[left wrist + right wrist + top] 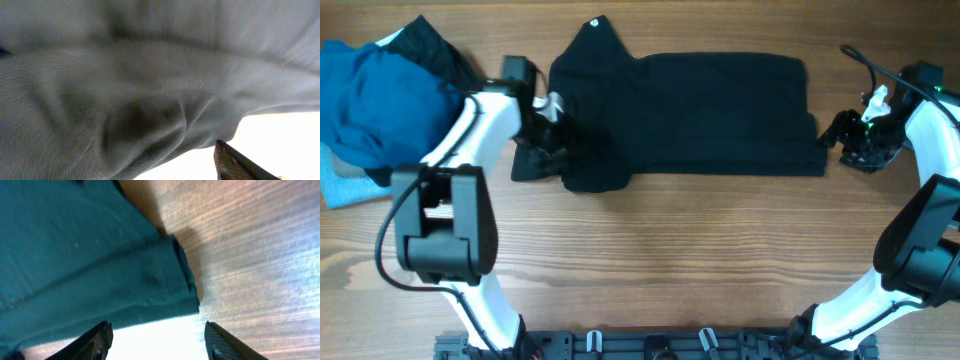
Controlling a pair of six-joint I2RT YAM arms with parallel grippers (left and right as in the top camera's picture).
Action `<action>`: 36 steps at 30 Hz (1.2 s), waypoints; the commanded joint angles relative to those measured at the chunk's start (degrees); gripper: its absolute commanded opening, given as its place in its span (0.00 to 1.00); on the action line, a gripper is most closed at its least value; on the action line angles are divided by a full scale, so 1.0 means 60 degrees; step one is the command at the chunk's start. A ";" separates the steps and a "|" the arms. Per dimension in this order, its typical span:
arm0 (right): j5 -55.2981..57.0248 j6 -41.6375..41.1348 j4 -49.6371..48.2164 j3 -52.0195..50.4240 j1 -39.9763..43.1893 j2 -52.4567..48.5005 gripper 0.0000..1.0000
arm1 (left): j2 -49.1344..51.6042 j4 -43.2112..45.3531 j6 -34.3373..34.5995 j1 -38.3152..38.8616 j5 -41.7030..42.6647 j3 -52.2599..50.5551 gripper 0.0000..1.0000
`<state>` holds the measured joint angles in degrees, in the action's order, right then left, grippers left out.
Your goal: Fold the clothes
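Observation:
The black garment [690, 110] lies flat across the far middle of the table, folded into a long band, with a small white logo [595, 22] at its top left point. My left gripper [552, 140] is over the garment's bunched left end. In the left wrist view the fabric [125, 75] fills the frame; only one finger [235, 165] shows, set wide, and the other is hidden by cloth. My right gripper [842, 135] is open and empty just off the garment's right edge; its fingers [157, 335] straddle bare table below the folded corner [165, 280].
A bright blue garment [370, 100] is piled at the far left over another dark cloth [430, 45]. A light blue cloth [340, 185] lies beneath it. The wooden table [670, 260] stretches in front of the garment.

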<state>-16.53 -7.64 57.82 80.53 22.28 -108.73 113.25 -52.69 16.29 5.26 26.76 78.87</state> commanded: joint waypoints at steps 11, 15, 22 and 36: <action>-0.0146 0.0029 0.0412 -0.0069 0.0011 0.0157 0.64 | 0.0000 0.0503 0.0106 0.1982 -0.2488 -0.1144 0.24; 0.0033 0.0029 0.0419 -0.0069 0.0011 0.0157 0.64 | 0.0000 0.0623 0.0259 0.1577 -0.2437 -0.1104 0.04; 0.0033 0.0029 0.0426 -0.0069 0.0011 0.0157 0.64 | -0.0229 0.0492 -0.0397 0.0568 0.0149 0.0790 0.04; 0.0033 0.0280 0.0481 -0.0069 0.0011 0.0157 0.65 | 0.0004 -0.0335 0.1574 -0.0149 -0.0361 0.1392 0.89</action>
<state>-16.49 -7.18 60.64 80.53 22.28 -108.73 112.92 -51.27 24.75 3.55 25.71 87.35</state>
